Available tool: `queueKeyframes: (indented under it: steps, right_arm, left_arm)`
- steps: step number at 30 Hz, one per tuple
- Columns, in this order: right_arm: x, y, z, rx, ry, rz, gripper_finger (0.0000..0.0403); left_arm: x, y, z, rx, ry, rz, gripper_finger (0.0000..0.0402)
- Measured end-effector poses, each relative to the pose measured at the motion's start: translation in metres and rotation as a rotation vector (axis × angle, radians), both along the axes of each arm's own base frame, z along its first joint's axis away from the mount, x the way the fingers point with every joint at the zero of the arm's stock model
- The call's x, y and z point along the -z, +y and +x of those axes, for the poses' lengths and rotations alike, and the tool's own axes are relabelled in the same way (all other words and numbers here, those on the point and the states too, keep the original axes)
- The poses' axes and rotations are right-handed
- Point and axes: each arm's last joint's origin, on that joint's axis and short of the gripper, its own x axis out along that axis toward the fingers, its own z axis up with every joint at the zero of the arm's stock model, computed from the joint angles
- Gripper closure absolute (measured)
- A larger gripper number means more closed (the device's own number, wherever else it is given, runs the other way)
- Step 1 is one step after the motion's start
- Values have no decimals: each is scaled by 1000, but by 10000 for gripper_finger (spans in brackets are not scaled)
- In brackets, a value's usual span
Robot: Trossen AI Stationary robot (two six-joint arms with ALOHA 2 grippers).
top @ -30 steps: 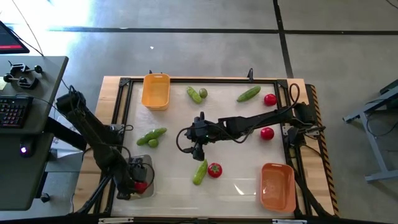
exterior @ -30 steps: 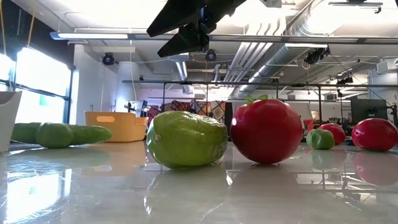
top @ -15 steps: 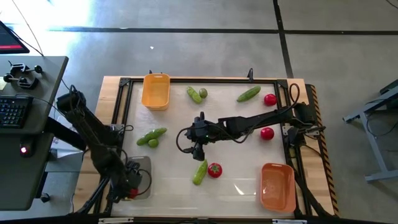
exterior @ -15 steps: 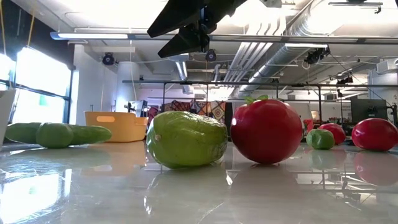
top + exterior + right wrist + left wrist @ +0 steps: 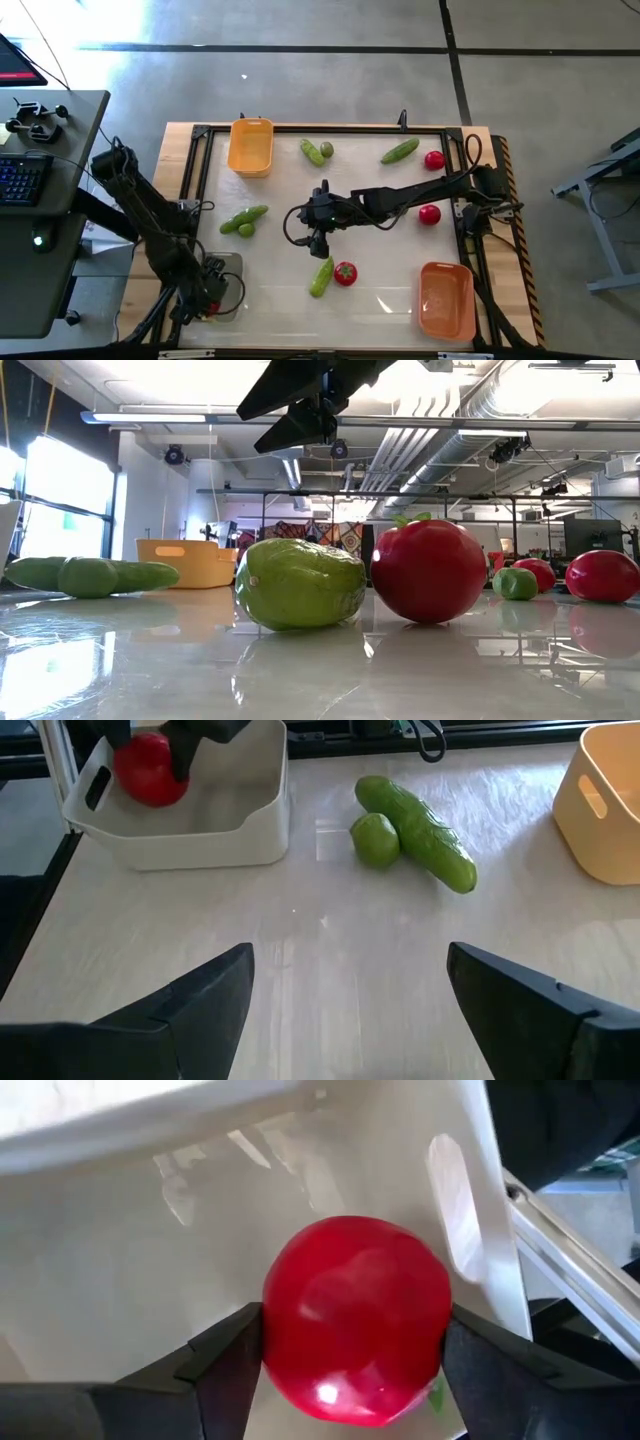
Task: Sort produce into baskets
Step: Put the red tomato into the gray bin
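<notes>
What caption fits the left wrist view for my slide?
Left gripper holding a red tomato between its jaws inside the grey bin.

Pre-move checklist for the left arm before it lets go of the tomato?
1. Tomato between left tool fingers: ok.
2. Tomato inside grey bin: ok, walls show around it.
3. Tomato resting on bin floor: cannot tell.
4. Bin holds no other produce: ok in the right wrist view, nothing else seen.
5. Right tool clear of bin: ok, open above table centre.
6. Next targets free: ok, cucumber and lime lie beside the bin.
</notes>
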Motion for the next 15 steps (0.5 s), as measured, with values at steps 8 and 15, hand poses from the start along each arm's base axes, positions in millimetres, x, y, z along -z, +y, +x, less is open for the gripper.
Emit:
queueKeyframes:
  steps: [8, 15]
  right_arm:
    - [0, 0, 0, 1, 2, 1, 80]
    - [0, 0, 0, 6, 5, 8, 80]
  left_arm:
    - [10, -2, 7, -31, 69, 4, 136]
    - [15, -1, 13, -57, 102, 2, 130]
